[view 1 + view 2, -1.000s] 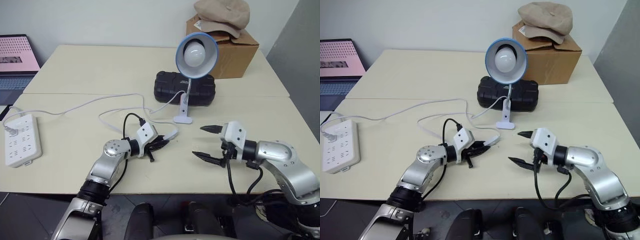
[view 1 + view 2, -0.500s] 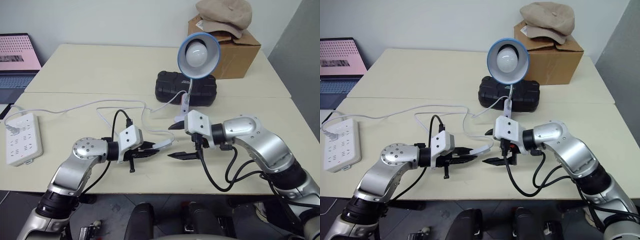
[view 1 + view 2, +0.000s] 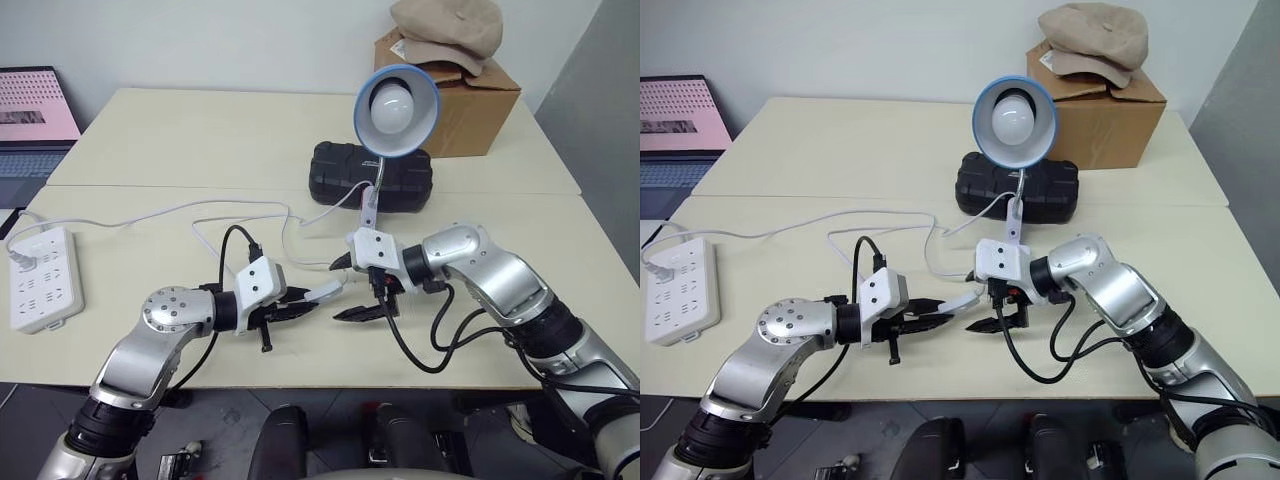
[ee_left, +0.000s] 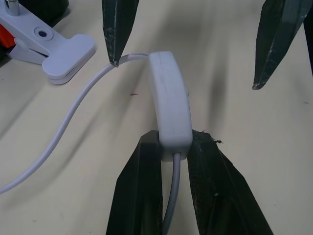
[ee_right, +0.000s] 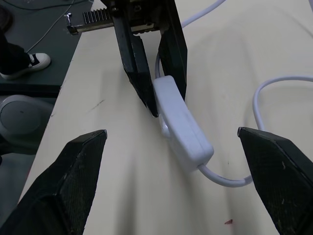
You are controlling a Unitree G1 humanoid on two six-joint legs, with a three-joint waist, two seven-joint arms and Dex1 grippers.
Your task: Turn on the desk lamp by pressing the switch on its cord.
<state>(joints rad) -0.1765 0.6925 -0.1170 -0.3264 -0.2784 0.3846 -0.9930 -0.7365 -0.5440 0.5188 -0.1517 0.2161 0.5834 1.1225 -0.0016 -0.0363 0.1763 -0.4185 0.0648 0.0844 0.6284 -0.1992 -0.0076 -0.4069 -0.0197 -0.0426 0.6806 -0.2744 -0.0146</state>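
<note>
The switch (image 4: 169, 105) sits clamped in the left pincer (image 4: 173, 147), facing the spread right pincer (image 3: 342, 288).

Two pale cream tables (image 3: 200, 140) sit pushed together end to end, a dark seam running across between them. Behind them, a plain white wall (image 3: 250, 40). On the far right corner there's a cardboard box (image 3: 470, 105) with a beige cap (image 3: 445, 30) resting on top, and a black case (image 3: 370, 175) lies just in front of it. Over on the left edge, a white power strip (image 3: 42, 280). Beyond that, a laptop (image 3: 35, 120) glows pink. A grey wall (image 3: 600, 130) runs along the right.
</note>
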